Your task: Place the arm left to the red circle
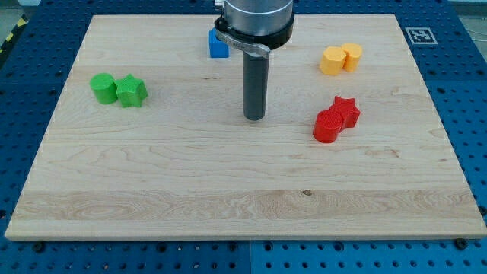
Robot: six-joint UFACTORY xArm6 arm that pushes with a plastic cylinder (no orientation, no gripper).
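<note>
The arm carries no pincer, only a rod whose tip (254,118) rests on the wooden board (228,198), grasping nothing. The red circle (328,126) lies near the tip toward the view's right, touching the red star (347,111) behind it. A blue block (218,46) sits up beyond the tip.

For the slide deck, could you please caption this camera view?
My tip rests on the wooden board, apart from and to the view's left of the red circle.
</note>
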